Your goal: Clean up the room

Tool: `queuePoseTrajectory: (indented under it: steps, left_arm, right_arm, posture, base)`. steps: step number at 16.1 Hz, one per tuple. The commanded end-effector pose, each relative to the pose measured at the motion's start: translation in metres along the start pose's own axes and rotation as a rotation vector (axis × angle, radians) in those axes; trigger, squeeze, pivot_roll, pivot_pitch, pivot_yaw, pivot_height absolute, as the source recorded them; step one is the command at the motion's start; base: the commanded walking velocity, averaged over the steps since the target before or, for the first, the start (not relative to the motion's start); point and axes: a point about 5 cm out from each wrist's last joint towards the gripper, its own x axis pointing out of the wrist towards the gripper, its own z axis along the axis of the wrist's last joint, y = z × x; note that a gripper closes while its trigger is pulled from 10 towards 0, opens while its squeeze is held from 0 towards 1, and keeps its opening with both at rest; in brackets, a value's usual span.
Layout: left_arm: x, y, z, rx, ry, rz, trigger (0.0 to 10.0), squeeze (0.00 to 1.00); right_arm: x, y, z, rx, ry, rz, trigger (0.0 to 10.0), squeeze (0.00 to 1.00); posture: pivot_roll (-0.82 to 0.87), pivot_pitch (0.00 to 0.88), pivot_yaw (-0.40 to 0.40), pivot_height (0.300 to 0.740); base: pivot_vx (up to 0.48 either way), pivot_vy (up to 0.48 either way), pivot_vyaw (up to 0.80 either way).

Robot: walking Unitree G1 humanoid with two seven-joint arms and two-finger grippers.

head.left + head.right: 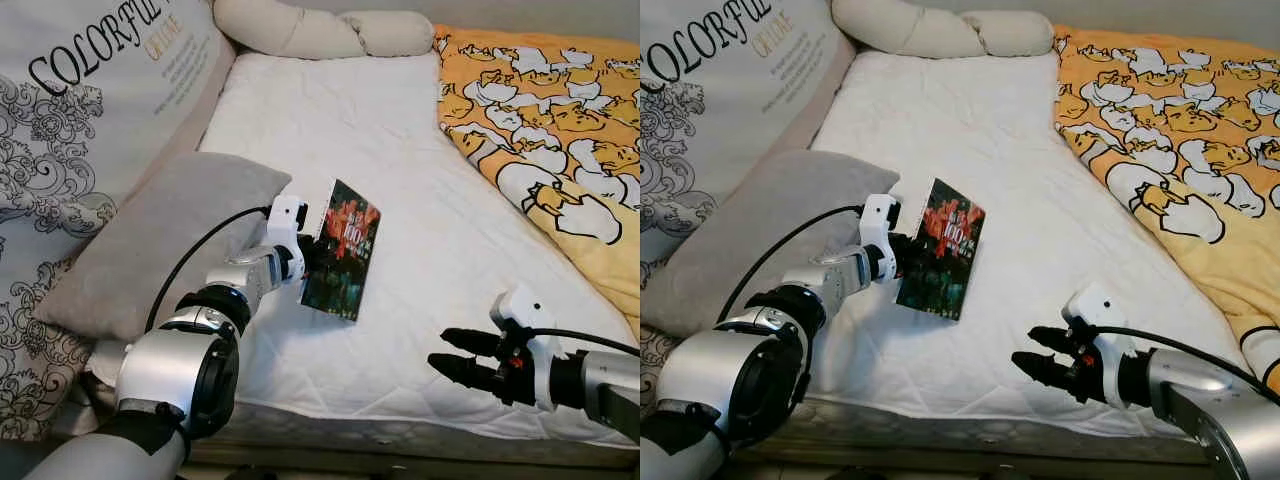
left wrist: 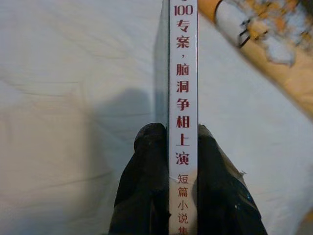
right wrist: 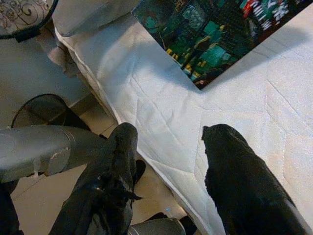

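My left gripper (image 1: 312, 248) is shut on a dark book (image 1: 342, 251) with a red and green cover, holding it upright above the white mattress (image 1: 340, 140). In the left wrist view the book's white spine (image 2: 183, 83) with red characters is pinched between the two black fingers (image 2: 146, 166). Low at the right, over the mattress's front edge, my right gripper (image 1: 452, 355) stands open with nothing between its fingers (image 3: 122, 147). The book's lower corner (image 3: 205, 49) hangs just beyond them.
A grey pillow (image 1: 150, 240) lies by the left arm. A large printed cushion (image 1: 90, 110) leans at the left. A cream bolster (image 1: 320, 30) lies at the head of the bed. An orange cartoon quilt (image 1: 550, 130) covers the right side. Floor (image 3: 54, 196) lies below the bed edge.
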Motion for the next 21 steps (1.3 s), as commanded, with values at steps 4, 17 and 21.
queuePoseTrajectory:
  steps: [4, 17, 21]
  left_arm:
    - [-0.001, 0.007, -0.018, 0.133, 0.080, 0.101, 10.0, 0.00]
    - [-0.016, 0.034, -0.030, 0.095, 0.094, 0.272, 10.0, 1.00]
    - [-0.031, 0.054, -0.031, 0.192, 0.076, 0.356, 10.0, 0.98]
  right_arm:
    - [-0.001, 0.008, 0.005, -0.021, 0.004, -0.001, 10.0, 0.00]
    - [0.006, 0.001, 0.013, -0.069, -0.026, -0.082, 10.0, 0.00]
    - [0.009, -0.002, 0.017, -0.076, -0.044, -0.095, 10.0, 0.00]
  posture:
    - [-0.34, 0.055, 0.024, 0.740]
    - [-0.34, 0.041, 0.008, 0.740]
    - [-0.33, 0.035, 0.010, 0.740]
  base:
    - [0.000, 0.000, 0.00]
    - [0.000, 0.000, 0.00]
    - [0.000, 0.000, 0.00]
